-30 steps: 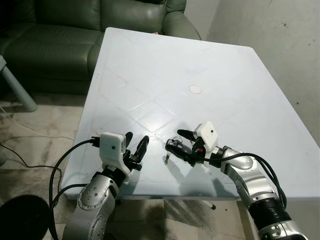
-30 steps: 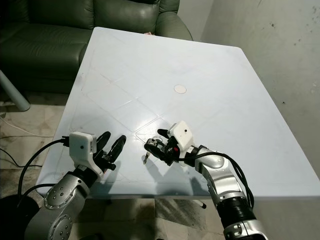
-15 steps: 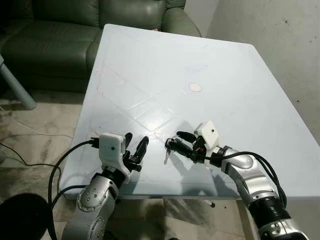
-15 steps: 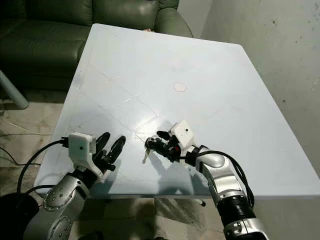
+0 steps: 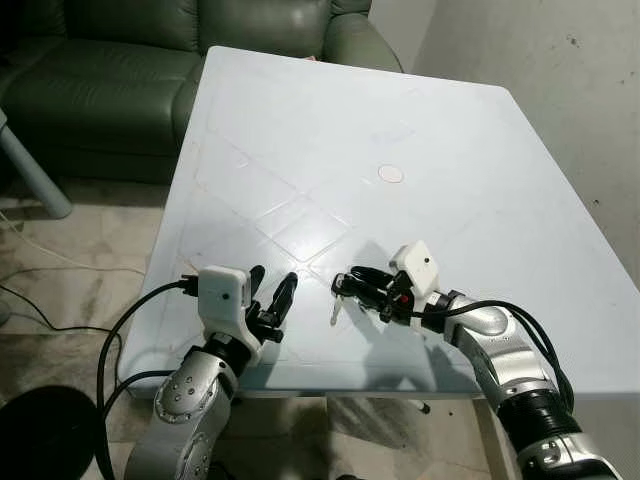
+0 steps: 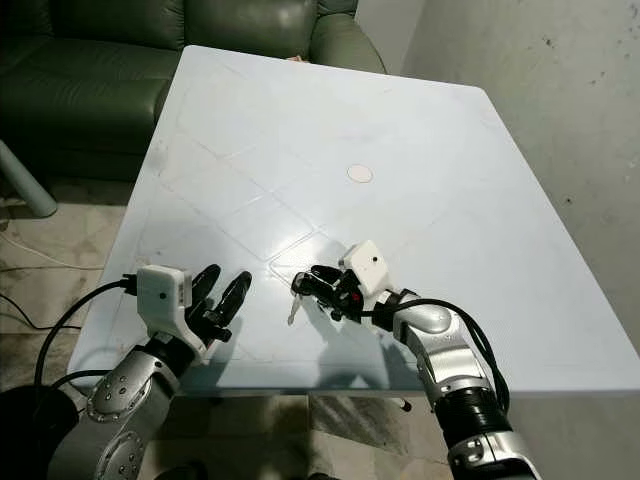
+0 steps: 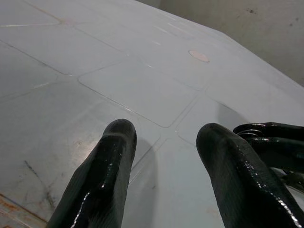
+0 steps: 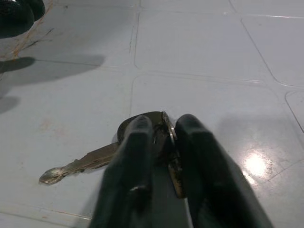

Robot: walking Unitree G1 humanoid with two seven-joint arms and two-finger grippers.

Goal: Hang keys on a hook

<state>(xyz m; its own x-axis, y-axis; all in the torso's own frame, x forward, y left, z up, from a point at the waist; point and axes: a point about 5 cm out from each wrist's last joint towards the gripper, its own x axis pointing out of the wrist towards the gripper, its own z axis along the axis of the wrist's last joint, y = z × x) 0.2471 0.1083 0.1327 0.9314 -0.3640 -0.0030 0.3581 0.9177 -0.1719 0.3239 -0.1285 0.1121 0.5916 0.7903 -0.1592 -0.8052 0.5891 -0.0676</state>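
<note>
Pinching the keys (image 8: 142,142) on the white tabletop (image 5: 400,120), the right hand (image 5: 362,284) holds them; the left hand (image 5: 270,295) hovers beside them, 2 fingers spread

Table (image 5: 430,120) fills centre of frame, sofa (image 5: 110,70) behind it at upper left, wall at upper right, floor with cables (image 5: 50,270) at left. Small round disc (image 5: 391,174) on table, centre-right. Left gripper (image 5: 270,296) over table's near edge, lower left, fingers apart. Right gripper (image 5: 350,285) lower centre-right, fingers closed around keys (image 5: 338,298), which lie on the tabletop. The grippers are near each other, not touching.
</note>
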